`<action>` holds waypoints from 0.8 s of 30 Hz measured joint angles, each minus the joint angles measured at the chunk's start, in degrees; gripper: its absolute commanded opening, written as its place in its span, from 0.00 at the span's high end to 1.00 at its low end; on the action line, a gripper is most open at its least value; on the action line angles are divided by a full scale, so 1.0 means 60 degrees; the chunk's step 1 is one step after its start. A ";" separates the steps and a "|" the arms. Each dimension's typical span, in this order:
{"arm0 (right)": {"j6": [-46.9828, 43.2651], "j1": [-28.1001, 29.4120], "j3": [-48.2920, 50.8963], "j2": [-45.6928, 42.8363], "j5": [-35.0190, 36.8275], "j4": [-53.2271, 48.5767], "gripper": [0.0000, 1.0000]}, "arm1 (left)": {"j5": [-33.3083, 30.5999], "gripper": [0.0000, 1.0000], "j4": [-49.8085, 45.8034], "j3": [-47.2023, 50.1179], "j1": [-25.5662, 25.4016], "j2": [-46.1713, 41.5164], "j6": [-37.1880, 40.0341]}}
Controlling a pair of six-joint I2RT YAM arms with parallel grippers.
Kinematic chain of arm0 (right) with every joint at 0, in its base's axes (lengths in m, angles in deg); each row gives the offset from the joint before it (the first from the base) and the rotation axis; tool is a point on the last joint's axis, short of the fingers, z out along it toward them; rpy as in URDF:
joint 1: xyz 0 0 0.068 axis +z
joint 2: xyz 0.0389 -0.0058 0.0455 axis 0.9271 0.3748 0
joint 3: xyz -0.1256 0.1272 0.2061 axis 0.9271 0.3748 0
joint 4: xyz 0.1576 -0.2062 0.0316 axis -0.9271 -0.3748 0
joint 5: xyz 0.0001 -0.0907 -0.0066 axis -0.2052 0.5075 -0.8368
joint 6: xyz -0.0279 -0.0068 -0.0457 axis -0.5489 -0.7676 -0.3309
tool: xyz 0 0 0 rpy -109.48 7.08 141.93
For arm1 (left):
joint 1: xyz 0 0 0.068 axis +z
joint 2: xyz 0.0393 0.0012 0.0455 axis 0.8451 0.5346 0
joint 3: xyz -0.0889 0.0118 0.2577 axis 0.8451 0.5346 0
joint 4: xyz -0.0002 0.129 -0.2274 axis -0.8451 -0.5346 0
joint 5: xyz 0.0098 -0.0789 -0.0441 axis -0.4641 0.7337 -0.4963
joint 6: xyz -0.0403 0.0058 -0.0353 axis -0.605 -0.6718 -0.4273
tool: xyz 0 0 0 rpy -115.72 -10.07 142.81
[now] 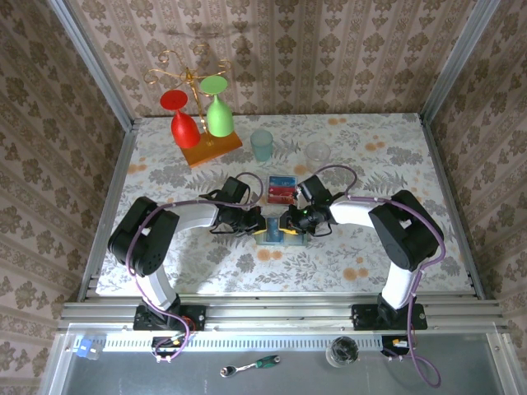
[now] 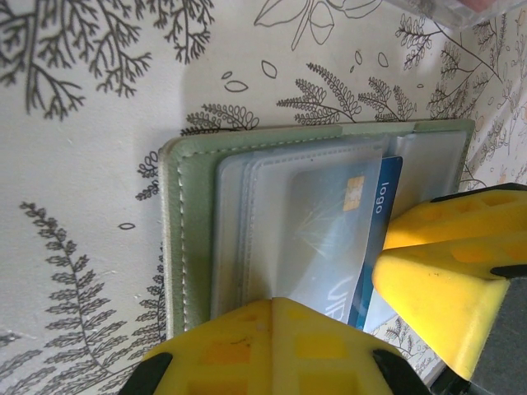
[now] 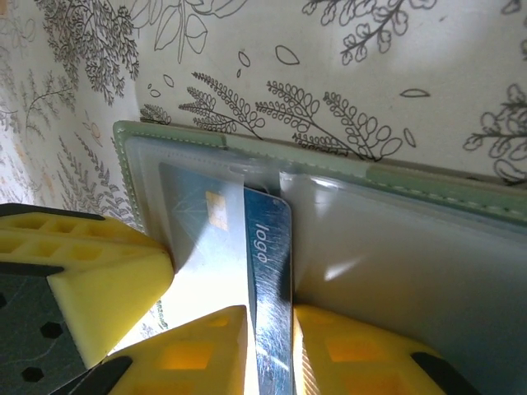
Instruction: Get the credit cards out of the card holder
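My right hand sits at the bottom edge of its wrist view. Its two fingers are closing in on the blue card, one on each side of the bare strip, but I still see a gap, so I don't read it as a pinch yet. The rest of that card, chip included, lies under a clear sleeve toward the left of the frame, inside the card holder. The holder lies open and flat, its pale green stitched border crossing the upper part of the picture. My left hand has its fingers pressed together with most likely something thin between them, and their tips are down on the clear sleeves at the bottom of its own view. From overhead, both hands meet over the holder at the middle of the tabletop, left hand on its left, right hand on its right. Just above it, apart from it, lie the loose cards, red and blue. Farther up stand a teal cup and a clear glass.
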 measured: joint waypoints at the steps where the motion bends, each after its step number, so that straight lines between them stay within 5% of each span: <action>1: 0.0047 -0.0011 0.0036 -0.0022 -0.0044 0.0069 0.79 | 0.0000 1.00 0.0000 0.0000 0.0000 0.0000 0.0000; 24: 0.0455 -0.0270 0.0707 -0.0266 -0.0273 0.1005 0.90 | 0.0000 1.00 -0.0029 -0.0007 0.0000 0.0000 0.0000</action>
